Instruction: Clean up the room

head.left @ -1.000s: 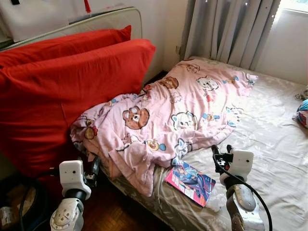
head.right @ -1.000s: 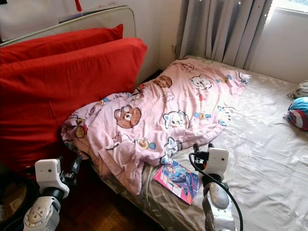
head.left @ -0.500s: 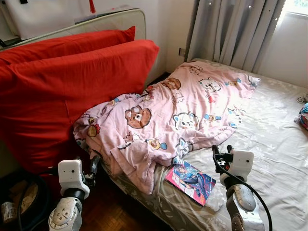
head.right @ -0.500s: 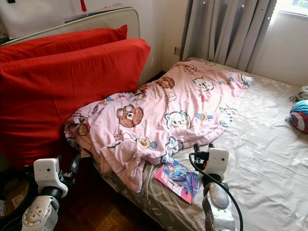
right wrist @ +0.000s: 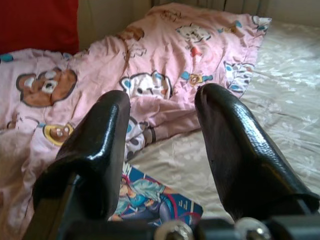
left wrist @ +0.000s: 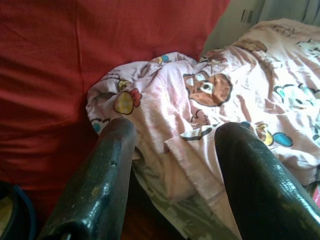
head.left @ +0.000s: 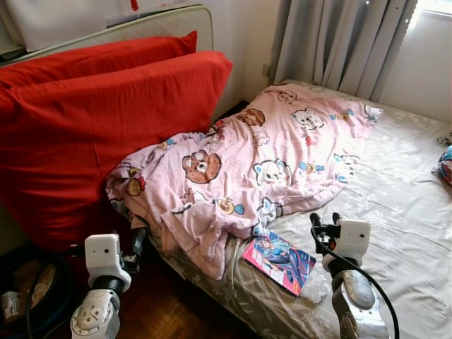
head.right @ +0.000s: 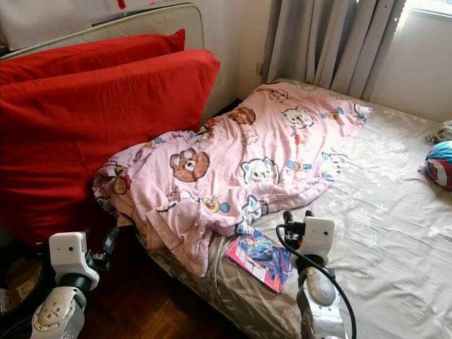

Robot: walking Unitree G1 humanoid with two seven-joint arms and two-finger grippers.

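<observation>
Right end effector (head.left: 322, 223) open, empty, above bed (head.left: 395, 205); comic book (head.left: 280, 259) lies just ahead-left at mattress edge, long axis diagonal. Left end effector (head.left: 136, 244) open, empty, farther, facing pink blanket (head.left: 240, 169).

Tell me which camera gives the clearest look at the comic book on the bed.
The left eye view: the comic book lies whole at the bed's edge, beside the pink blanket. The right eye view matches it. The right wrist view has it partly behind a finger.
</observation>
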